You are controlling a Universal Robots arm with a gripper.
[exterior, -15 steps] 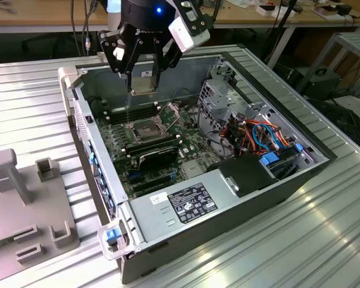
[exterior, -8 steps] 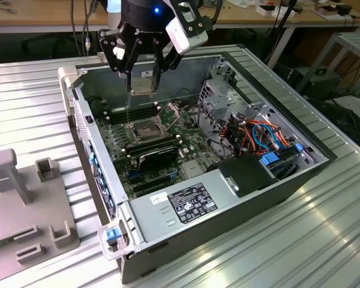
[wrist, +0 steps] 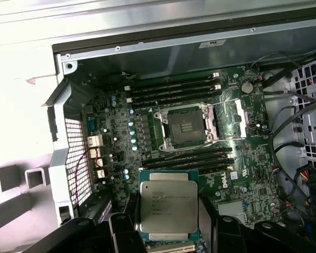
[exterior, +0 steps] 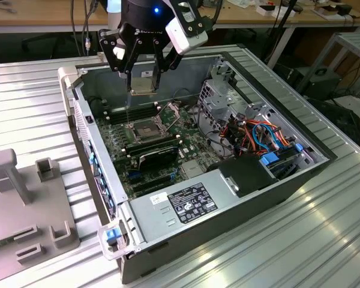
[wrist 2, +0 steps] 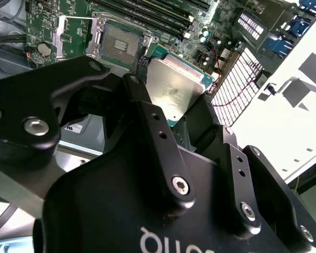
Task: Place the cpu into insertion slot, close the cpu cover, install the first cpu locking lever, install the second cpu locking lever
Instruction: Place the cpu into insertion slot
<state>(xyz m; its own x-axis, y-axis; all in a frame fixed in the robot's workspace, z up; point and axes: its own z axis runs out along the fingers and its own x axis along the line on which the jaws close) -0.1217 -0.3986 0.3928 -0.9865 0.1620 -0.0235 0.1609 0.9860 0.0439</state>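
My gripper (exterior: 143, 77) hangs over the open computer case, shut on the cpu (exterior: 143, 84), a flat silver-topped square chip held level between the black fingers (exterior: 156, 72). In both wrist views the cpu (wrist: 168, 205) (wrist 2: 174, 87) sits between the fingers above the green board. The insertion slot (exterior: 145, 128) (wrist: 185, 126) (wrist 2: 118, 45) lies bare below and a little ahead of the chip, its dark square socket exposed. The cpu cover (exterior: 170, 113) (wrist: 233, 118) is swung up and open beside the socket.
Long black memory sticks (wrist: 174, 90) flank the socket on two sides. A grey power supply (exterior: 189, 203) fills the case's near end, with blue and orange cables (exterior: 261, 135) and a drive cage (exterior: 219, 96) on the exterior view's right. A grey fixture (exterior: 24, 198) stands outside the case.
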